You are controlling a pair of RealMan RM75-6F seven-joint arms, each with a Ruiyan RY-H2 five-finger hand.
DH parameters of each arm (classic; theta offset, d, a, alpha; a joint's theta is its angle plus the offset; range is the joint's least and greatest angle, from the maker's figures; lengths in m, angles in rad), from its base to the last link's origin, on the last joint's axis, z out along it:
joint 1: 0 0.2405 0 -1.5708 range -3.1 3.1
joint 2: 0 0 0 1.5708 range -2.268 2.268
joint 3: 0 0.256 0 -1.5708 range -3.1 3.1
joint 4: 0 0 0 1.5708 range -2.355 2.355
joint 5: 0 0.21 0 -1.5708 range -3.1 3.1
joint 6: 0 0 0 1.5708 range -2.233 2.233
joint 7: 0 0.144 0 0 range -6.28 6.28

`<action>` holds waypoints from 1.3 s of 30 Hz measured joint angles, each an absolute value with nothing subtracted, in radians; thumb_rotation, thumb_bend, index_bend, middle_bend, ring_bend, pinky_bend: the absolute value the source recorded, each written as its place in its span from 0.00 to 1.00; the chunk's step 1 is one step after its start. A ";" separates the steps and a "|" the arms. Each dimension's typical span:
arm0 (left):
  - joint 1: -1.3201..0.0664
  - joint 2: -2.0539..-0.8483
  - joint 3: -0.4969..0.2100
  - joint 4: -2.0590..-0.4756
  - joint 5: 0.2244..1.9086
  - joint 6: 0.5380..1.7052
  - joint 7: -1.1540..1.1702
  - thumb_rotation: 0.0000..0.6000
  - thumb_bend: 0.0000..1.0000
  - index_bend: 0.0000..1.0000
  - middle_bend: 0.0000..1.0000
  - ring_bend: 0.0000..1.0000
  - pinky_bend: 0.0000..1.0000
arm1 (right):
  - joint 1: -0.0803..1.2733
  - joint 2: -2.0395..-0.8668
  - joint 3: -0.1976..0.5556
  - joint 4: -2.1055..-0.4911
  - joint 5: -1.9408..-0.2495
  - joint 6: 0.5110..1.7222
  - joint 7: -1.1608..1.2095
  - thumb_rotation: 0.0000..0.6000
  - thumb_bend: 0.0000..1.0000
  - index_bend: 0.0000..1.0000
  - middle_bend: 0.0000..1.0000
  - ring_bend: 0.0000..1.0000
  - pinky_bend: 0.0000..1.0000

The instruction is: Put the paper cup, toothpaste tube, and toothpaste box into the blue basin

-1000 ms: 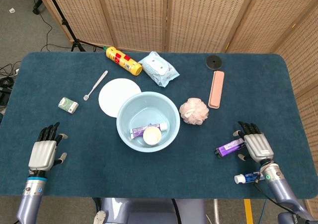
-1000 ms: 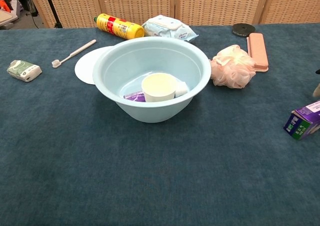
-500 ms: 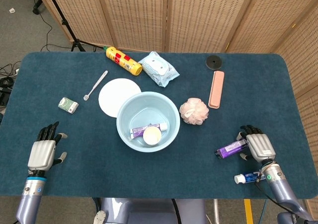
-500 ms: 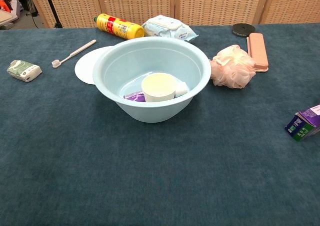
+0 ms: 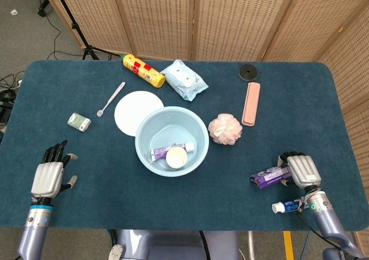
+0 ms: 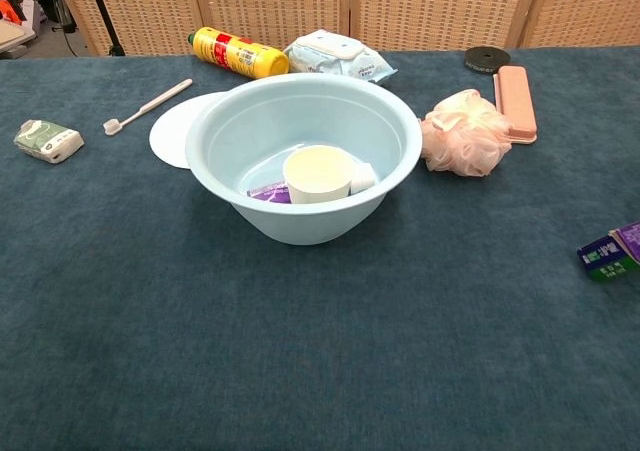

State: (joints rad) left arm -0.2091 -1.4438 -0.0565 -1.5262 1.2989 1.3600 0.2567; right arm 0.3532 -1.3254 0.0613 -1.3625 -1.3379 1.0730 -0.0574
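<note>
Head view looks down on my blue-carpeted table (image 5: 86, 168), the biggest thing before me, with wicker screens (image 5: 230, 18) standing behind its far edge. At the middle sits the blue basin (image 5: 147, 127); inside it the paper cup (image 5: 176, 157) stands mouth up, and the toothpaste tube (image 5: 161, 152) lies on the basin floor touching the cup's side. A round white lid (image 5: 130, 107) lies flat against the basin's far-left rim. Just right of the basin rests a pink bath pouf (image 5: 225, 128), and beyond it a long pink case (image 5: 251, 102) with a small black disc (image 5: 248, 71) near its far end. Along the far edge lie a pack of wipes (image 5: 183, 79) and a yellow bottle (image 5: 143, 70) on its side. A toothbrush (image 5: 110, 98) and a small green packet (image 5: 78, 121) lie on the left. My right hand (image 5: 298, 169) has its fingers curled over the end of the purple toothpaste box (image 5: 266, 176), gripping it low at the table's near right. A second small tube (image 5: 286, 206) lies beside my right wrist. My left hand (image 5: 49, 172) hovers above the table at the near left, fingers spread, holding nothing.
</note>
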 measured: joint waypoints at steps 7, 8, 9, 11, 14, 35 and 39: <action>-0.207 -1.445 -0.060 -1.524 1.301 1.357 0.252 1.00 0.26 0.36 0.06 0.03 0.08 | 0.356 -1.310 0.066 -1.383 -1.338 1.079 -0.075 1.00 0.24 0.61 0.44 0.39 0.39; -0.207 -1.445 -0.061 -1.523 1.300 1.356 0.252 1.00 0.26 0.36 0.06 0.03 0.08 | 0.357 -1.306 0.068 -1.389 -1.338 1.080 -0.079 1.00 0.24 0.61 0.44 0.39 0.39; -0.208 -1.445 -0.061 -1.523 1.301 1.355 0.253 1.00 0.26 0.36 0.06 0.03 0.08 | 0.359 -1.301 0.071 -1.396 -1.338 1.081 -0.083 1.00 0.24 0.61 0.44 0.39 0.39; -0.208 -1.446 -0.062 -1.521 1.300 1.354 0.254 1.00 0.26 0.36 0.06 0.03 0.08 | 0.365 -1.288 0.078 -1.415 -1.338 1.084 -0.094 1.00 0.24 0.61 0.44 0.39 0.39; -0.207 -1.447 -0.065 -1.517 1.301 1.357 0.258 1.00 0.26 0.36 0.06 0.03 0.08 | 0.377 -1.265 0.094 -1.452 -1.337 1.088 -0.117 1.00 0.23 0.61 0.44 0.39 0.39; -0.207 -1.445 -0.060 -1.508 1.322 1.347 0.251 1.00 0.26 0.36 0.06 0.03 0.08 | 0.556 -1.112 0.254 -1.855 -1.197 1.069 -0.483 1.00 0.23 0.62 0.44 0.39 0.39; -0.207 -1.445 -0.054 -1.504 1.337 1.348 0.246 1.00 0.26 0.36 0.06 0.03 0.08 | 0.609 -1.124 0.275 -1.908 -1.159 1.064 -0.573 1.00 0.23 0.62 0.44 0.39 0.39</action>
State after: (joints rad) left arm -0.2066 -1.4446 -0.0537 -1.5040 1.3374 1.3481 0.2460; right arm 0.6094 -1.1238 0.2753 -1.9079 -1.1590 1.0643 -0.5727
